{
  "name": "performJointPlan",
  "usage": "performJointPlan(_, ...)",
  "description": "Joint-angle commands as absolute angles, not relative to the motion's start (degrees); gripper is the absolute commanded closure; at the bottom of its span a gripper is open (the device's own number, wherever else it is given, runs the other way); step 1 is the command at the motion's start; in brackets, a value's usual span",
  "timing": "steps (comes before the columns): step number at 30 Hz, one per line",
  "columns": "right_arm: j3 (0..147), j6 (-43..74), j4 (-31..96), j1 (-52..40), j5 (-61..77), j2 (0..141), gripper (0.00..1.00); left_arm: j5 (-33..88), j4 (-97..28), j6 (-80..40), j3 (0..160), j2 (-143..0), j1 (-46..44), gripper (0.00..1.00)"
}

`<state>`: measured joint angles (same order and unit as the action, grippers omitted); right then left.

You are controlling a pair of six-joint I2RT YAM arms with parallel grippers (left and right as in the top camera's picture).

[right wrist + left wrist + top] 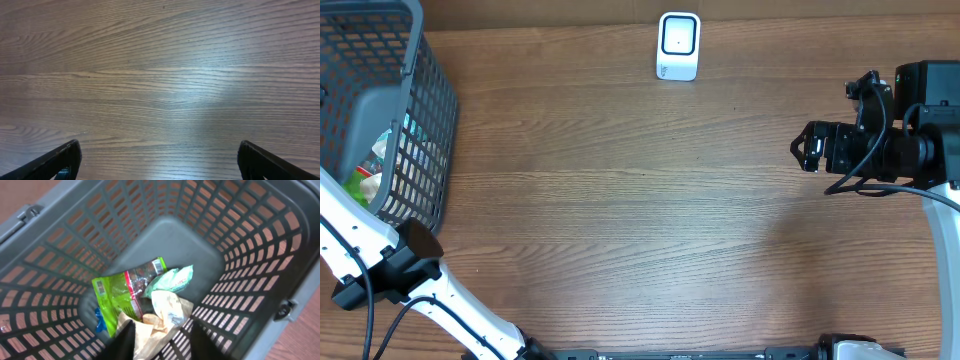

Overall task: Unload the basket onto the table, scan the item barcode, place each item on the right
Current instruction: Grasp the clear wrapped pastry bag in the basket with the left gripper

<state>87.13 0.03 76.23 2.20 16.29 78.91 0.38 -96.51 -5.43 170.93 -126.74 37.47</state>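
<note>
Clearly early: nothing has reached the scanner (678, 45) at the surface's far edge. Above the basket (420, 110) at left, the left end effector (162, 340) hovers over a tan packet (155, 330), opening. The right end effector (807, 148) hangs spread, empty.

A brown wood-grain worktop (620, 220) is seen throughout; a soft patch of light (210, 100) is reflected on it.

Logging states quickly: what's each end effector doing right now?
Left end effector: opening above tan packet.
Right end effector: open, empty.
</note>
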Motion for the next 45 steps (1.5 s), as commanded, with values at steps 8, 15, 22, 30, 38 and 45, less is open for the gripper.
performJointPlan(8, 88.42, -0.05, 75.31, 1.87, 16.84, 78.24, 0.0, 2.35, -96.2, 1.76, 148.03, -126.26, 37.39, 0.2)
performJointPlan(15, 88.42, -0.03, 75.33, 1.87, 16.84, 78.24, 0.0, 2.35, -88.09, 1.72, 128.46, -126.26, 37.69, 0.18)
performJointPlan(22, 88.42, -0.01, 75.35, 1.87, 16.86, 78.24, 0.0, 2.13, -75.85, 1.52, 114.1, -126.28, 38.06, 0.18)
performJointPlan(30, 88.42, -0.01, 75.37, 1.87, 17.1, 78.24, 0.0, 1.93, -67.57, 1.45, 103.59, -126.28, 38.06, 0.85)
performJointPlan(38, 88.4, -0.03, 75.26, 1.87, 18.13, 78.24, 0.0, 2.44, -73.95, -0.47, 111.57, -126.06, 38.06, 0.96)
performJointPlan(45, 88.42, -0.03, 75.16, 1.87, 18.13, 78.24, 0.0, 2.35, -88.33, -5.48, 134.08, -126.06, 38.09, 0.96)
